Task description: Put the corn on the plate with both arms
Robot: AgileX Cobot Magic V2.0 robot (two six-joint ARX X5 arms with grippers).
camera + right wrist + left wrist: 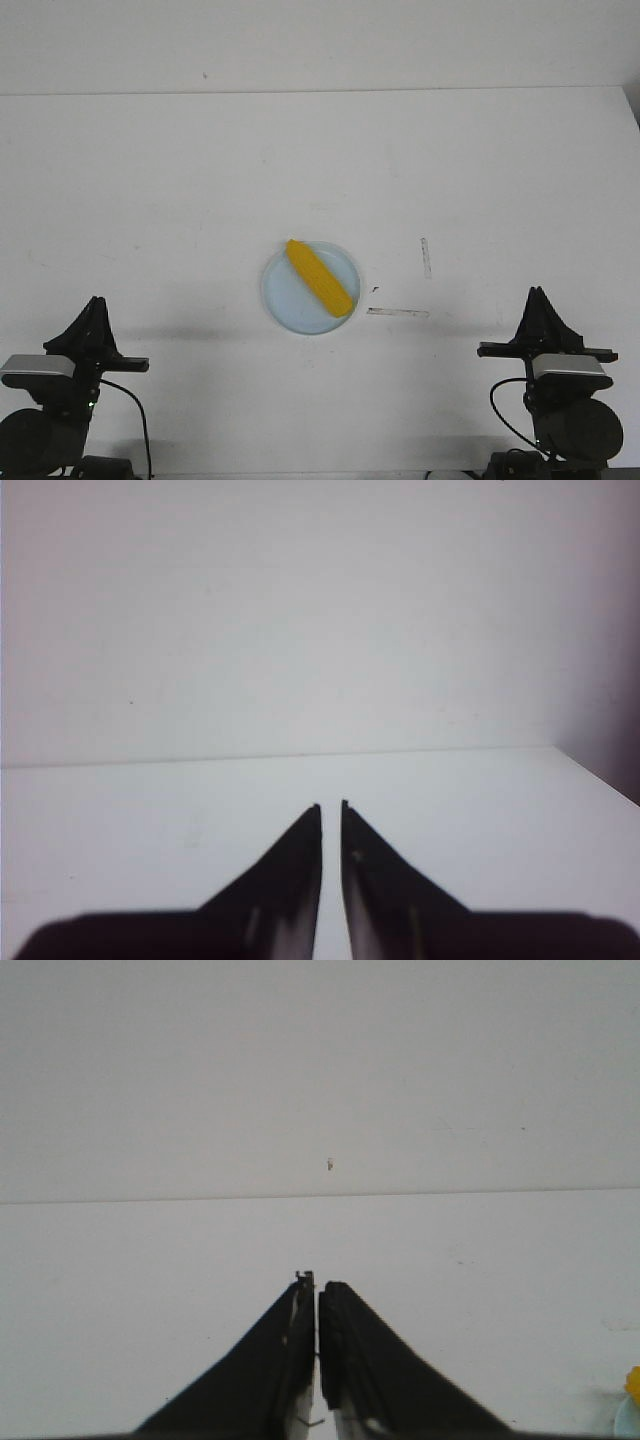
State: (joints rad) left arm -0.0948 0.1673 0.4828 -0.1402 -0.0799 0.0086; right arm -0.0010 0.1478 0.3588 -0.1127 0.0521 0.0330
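The yellow corn [319,277] lies diagonally on the pale blue plate [284,295] at the middle of the white table. A sliver of corn [633,1384] and plate rim [628,1420] shows at the edge of the left wrist view. My left gripper [95,305] rests at the near left, far from the plate, its jaws pressed together on nothing [317,1282]. My right gripper [537,296] sits at the near right, also away from the plate, its jaws nearly touching with nothing between them [330,805].
Two thin tape marks [398,312] [426,257] lie on the table right of the plate. The table's far edge [320,92] meets a white wall. The table's right edge [600,772] shows in the right wrist view.
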